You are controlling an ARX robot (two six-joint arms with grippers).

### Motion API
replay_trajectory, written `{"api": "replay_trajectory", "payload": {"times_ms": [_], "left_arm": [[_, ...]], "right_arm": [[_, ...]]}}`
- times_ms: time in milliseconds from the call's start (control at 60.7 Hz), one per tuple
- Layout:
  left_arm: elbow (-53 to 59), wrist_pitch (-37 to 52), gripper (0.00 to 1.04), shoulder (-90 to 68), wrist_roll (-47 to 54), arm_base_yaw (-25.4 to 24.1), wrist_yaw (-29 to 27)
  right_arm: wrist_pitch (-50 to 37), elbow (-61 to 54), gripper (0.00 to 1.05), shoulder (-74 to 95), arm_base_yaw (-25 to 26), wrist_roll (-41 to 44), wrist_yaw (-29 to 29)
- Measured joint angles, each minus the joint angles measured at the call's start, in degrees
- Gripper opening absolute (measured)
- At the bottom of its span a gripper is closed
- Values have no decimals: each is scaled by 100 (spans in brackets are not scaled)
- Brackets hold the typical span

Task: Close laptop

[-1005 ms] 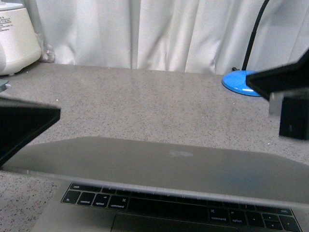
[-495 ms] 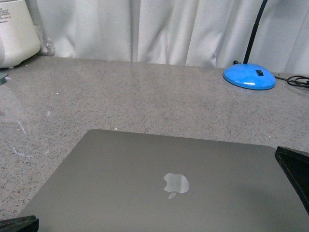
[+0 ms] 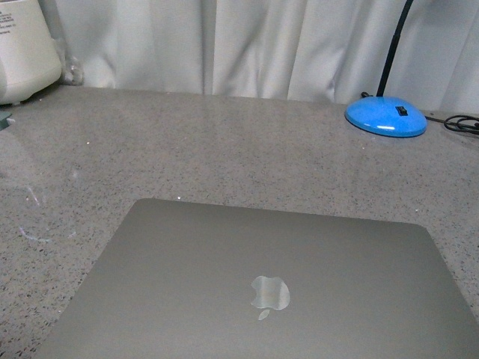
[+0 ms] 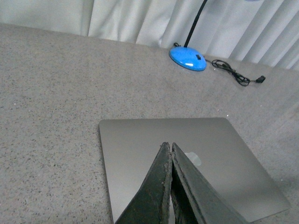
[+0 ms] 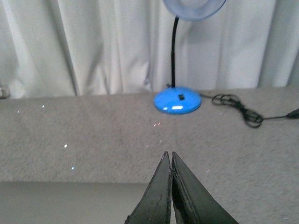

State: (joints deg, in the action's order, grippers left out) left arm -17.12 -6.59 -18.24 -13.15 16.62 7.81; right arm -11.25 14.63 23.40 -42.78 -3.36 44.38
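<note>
The grey-silver laptop (image 3: pixel 262 284) lies shut and flat on the speckled table, lid up, with its shiny apple logo (image 3: pixel 270 292) showing. Neither gripper shows in the front view. In the left wrist view my left gripper (image 4: pixel 169 145) is shut and empty, its tips above the laptop's lid (image 4: pixel 140 140) near the logo (image 4: pixel 194 158). In the right wrist view my right gripper (image 5: pixel 169 155) is shut and empty, above the table just past the lid's far edge (image 5: pixel 65 200).
A blue lamp base (image 3: pixel 385 117) with a black stalk stands at the back right, its black cable (image 4: pixel 233 74) trailing to the right. A white appliance (image 3: pixel 26 52) stands at the back left. White curtains hang behind the table (image 3: pixel 224 149).
The lid has come down from nearly closed to fully shut. Both black grippers, beside the lid a second ago, have drawn back out of the front view.
</note>
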Motion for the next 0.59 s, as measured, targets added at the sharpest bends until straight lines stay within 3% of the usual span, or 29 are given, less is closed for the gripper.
{"api": "replay_trajectory", "payload": {"times_ms": [115,165,297,412,593], "left_arm": [[50,-227,4,520,-365,-903,684],[173,-81,4,634,-616,-1394,962],[741,459,4,1084,358,-1639,-623],[1244,579,4,1421,940,-1659,-776],[1434,595,4,1554,1189,-1657,-778]], "right_arm": [[-651,-181,1,-92,-92,463,354],[-393,-234,1,-173,-4,435,74],[476,-846,1,-907,861,415,-1290],[728,-1012,1,-1425,1731,398,-2026],[929,-1097,1,-1784,2518,396,-2785]]}}
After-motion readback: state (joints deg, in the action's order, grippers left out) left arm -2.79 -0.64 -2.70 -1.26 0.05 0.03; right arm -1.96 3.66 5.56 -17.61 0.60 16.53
